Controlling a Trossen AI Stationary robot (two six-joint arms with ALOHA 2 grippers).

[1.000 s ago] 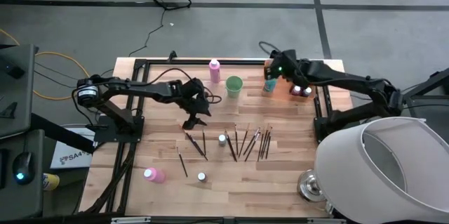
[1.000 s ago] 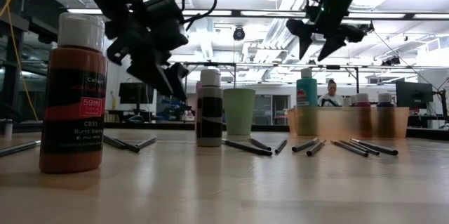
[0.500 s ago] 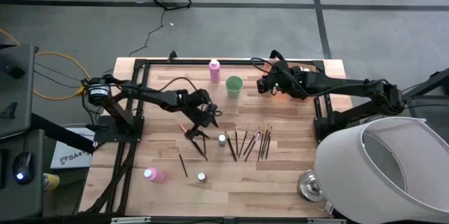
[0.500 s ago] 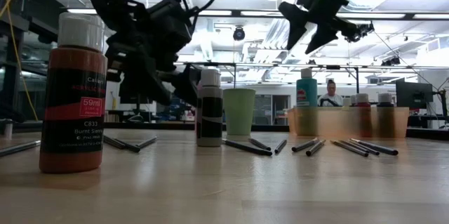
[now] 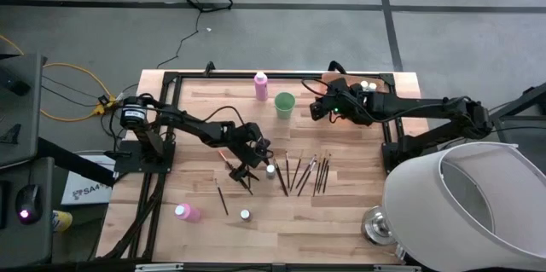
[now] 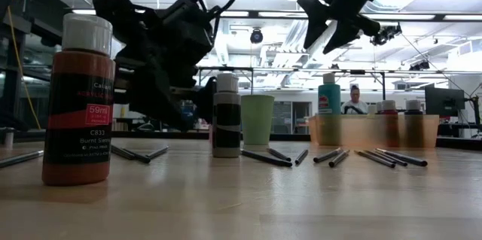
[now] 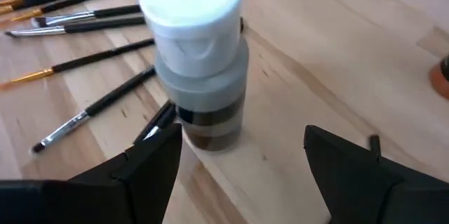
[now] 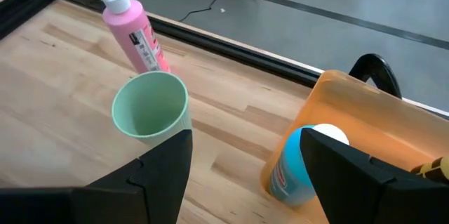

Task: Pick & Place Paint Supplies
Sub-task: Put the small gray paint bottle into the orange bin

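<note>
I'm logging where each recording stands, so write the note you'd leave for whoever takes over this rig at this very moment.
Left gripper: open, low over the table, lined up on the small white-capped paint bottle among the brushes; nothing held.
Right gripper: open and empty, up in the air between the green cup and the orange tray.
Done: the teal bottle and a few small bottles stand in the tray.
Left: the brushes lying mid-table, the small bottle by them, another small bottle near the front edge, one pink bottle standing front left, one pink bottle by the cup.
</note>
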